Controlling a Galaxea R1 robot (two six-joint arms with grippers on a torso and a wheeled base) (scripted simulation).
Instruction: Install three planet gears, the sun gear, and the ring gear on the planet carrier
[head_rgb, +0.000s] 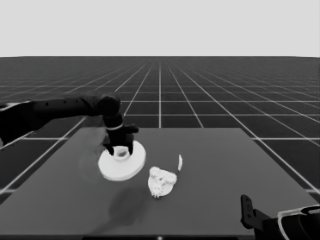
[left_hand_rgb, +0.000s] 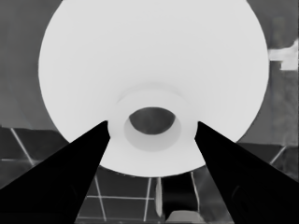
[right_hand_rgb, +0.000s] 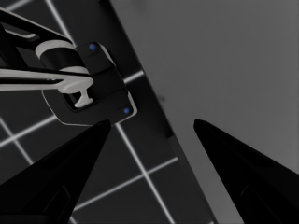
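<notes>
Here your left gripper (head_rgb: 120, 149) clamps the raised hub of the larger round part (head_rgb: 121, 163), tilted near the worktop's (head_rgb: 220, 190) middle, just beside the smaller round part (head_rgb: 162, 182) carrying gears (head_rgb: 161, 175). Your right gripper (right_hand_rgb: 152, 122) waits spread apart at the near right corner.

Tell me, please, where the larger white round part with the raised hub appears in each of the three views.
Head view: the larger white round part with a raised hub sits left of centre, tilted, the left gripper at its hub.
Left wrist view: it fills most of the picture, its hub between the gripper's fingers.
Right wrist view: not in it.
Shared landmark: the hub's centre hole, seen in the head and left wrist views.
</notes>
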